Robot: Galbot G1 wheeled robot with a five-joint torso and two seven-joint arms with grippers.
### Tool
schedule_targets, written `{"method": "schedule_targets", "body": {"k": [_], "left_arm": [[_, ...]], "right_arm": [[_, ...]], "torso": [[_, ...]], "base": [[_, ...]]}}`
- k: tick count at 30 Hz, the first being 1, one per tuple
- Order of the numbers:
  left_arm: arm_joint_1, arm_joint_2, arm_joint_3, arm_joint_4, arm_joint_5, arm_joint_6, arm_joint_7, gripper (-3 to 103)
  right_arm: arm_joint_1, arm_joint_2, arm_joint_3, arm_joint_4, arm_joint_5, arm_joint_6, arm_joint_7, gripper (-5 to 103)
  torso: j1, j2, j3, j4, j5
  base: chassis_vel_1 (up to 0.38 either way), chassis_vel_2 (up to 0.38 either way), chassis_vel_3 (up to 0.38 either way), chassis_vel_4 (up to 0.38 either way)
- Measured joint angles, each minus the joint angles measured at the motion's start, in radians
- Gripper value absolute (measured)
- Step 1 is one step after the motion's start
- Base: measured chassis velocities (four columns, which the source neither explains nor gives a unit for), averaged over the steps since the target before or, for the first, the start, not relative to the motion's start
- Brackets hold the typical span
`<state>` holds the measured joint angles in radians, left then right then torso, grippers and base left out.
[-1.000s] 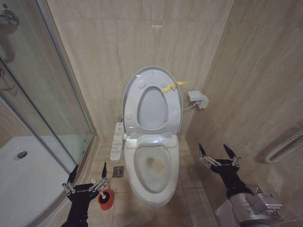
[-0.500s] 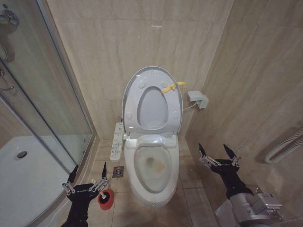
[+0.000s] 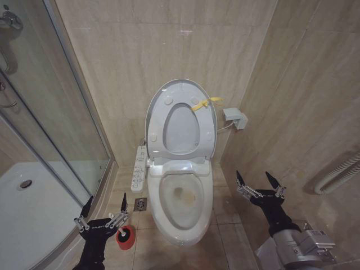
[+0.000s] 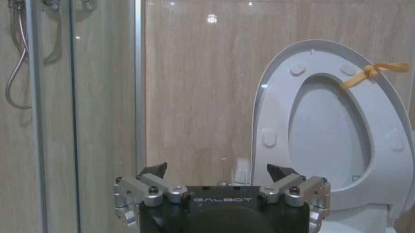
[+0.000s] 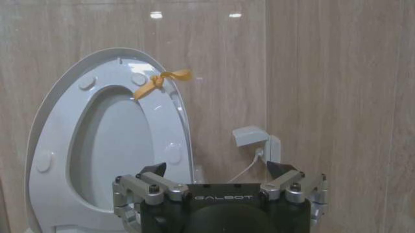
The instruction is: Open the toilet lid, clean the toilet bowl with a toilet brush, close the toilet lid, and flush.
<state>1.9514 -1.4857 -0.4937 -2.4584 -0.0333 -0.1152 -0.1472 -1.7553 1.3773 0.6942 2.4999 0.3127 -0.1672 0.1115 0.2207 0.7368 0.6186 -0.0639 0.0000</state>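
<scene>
The toilet lid [image 3: 181, 90] stands upright against the back wall, its yellow ribbon [image 3: 202, 104] on the right edge; it also shows in the left wrist view [image 4: 285, 56] and the right wrist view [image 5: 107, 59]. Below it the toilet bowl [image 3: 209, 194] lies uncovered, with a yellowish-brown stain inside. A red holder cup [image 3: 125, 238] sits on the floor left of the bowl, the toilet brush's white handle standing up out of it. My left gripper [image 3: 106, 201] [image 4: 217, 168] is open high above the floor, left of the cup in the head view, holding nothing. My right gripper [image 3: 253, 175] [image 5: 215, 166] is open to the right of the bowl.
A glass shower enclosure [image 3: 56, 112] with a white tray [image 3: 28, 208] takes up the left side. A button panel [image 3: 138, 167] and a floor drain [image 3: 140, 205] lie left of the bowl. A small wall box [image 3: 234, 117] and a white hose [image 3: 337, 171] are on the right.
</scene>
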Motion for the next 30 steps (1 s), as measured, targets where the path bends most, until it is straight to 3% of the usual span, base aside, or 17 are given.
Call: {"method": "schedule_targets", "body": {"k": [30], "left_arm": [[0.000, 0.000, -0.002, 0.000, -0.001, 0.004, 0.002, 100]], "right_arm": [[0.000, 0.000, 0.000, 0.000, 0.000, 0.000, 0.000, 100]], "torso": [[0.000, 0.000, 0.000, 0.0000, 0.0000]], "base": [[0.000, 0.000, 0.000, 0.000]]}}
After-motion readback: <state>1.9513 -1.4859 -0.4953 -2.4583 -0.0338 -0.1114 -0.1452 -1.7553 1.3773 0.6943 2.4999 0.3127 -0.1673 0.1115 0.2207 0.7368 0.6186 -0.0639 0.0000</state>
